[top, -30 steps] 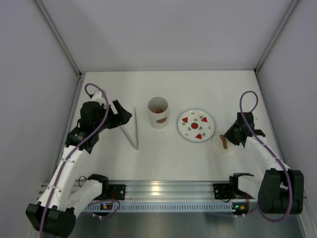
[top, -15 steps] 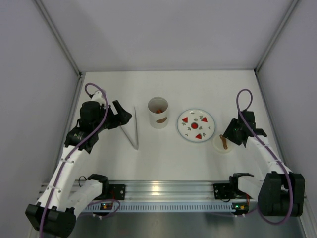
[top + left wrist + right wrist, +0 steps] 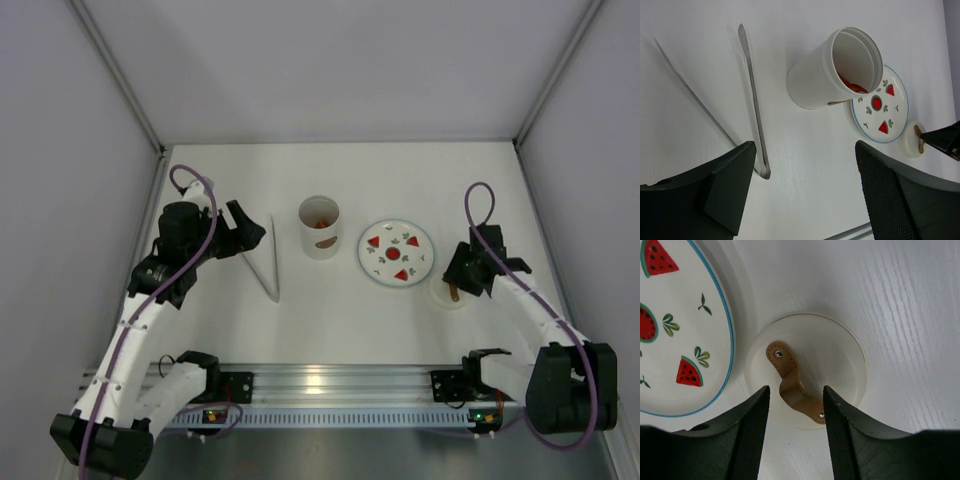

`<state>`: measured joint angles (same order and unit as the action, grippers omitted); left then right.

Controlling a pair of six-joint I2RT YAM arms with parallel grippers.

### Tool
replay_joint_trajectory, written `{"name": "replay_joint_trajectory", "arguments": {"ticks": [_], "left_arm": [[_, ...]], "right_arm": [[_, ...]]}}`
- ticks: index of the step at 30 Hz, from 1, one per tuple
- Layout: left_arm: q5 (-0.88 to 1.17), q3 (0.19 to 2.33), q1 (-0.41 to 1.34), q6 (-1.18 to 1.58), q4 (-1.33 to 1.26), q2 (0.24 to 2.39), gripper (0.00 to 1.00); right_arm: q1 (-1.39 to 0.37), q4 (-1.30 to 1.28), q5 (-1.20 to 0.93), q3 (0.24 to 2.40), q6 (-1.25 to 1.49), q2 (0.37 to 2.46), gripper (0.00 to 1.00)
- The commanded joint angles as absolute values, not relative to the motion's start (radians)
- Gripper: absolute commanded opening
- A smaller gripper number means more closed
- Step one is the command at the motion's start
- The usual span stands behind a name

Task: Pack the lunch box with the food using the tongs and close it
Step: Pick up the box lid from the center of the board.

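Observation:
The lunch box (image 3: 320,228) is a white cup standing upright, left of the plate; the left wrist view looks into its open mouth (image 3: 835,70). Orange food (image 3: 852,86) lies inside it (image 3: 322,224). The metal tongs (image 3: 265,258) lie flat on the table left of the cup (image 3: 752,95). My left gripper (image 3: 245,232) hovers open beside the tongs, holding nothing (image 3: 805,150). The round white lid (image 3: 807,370) lies right of the plate (image 3: 450,290). My right gripper (image 3: 796,390) is open directly over it, its fingers on either side of the brown handle (image 3: 785,365).
A flat white plate (image 3: 396,252) with watermelon prints lies between the cup and the lid (image 3: 680,325). Grey walls close in the table on the left, right and back. The aluminium rail (image 3: 330,385) with the arm bases runs along the near edge.
The right gripper's jaws have widened and the right arm has shifted a little over the lid. The left arm has barely moved.

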<state>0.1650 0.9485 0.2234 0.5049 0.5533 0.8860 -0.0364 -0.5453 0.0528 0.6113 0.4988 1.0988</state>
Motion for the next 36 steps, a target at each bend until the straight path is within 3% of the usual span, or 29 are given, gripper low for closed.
{"name": "replay_joint_trajectory", "arguments": {"ticks": [1,12,19,25,27,36], "left_arm": [[0.178,0.985,0.225,0.489,0.558,0.873,0.86],[0.179,0.996,0.225,0.480,0.571,0.864,0.86],[0.179,0.994,0.225,0.482,0.568,0.864,0.86],[0.181,0.996,0.225,0.482,0.568,0.867,0.86],[0.179,0.996,0.225,0.482,0.569,0.867,0.86],[0.178,0.999,0.225,0.479,0.575,0.867,0.86]], "right_arm": [[-0.089,-0.581,0.097,0.649,0.506,1.084,0.47],[-0.121,-0.589,0.235,0.643,0.549,1.101,0.48],[-0.123,-0.561,0.193,0.657,0.523,1.160,0.43],[-0.121,-0.552,0.196,0.653,0.528,1.160,0.35],[-0.121,-0.551,0.201,0.650,0.532,1.144,0.26],[-0.121,-0.629,0.244,0.699,0.538,1.059,0.04]]}}
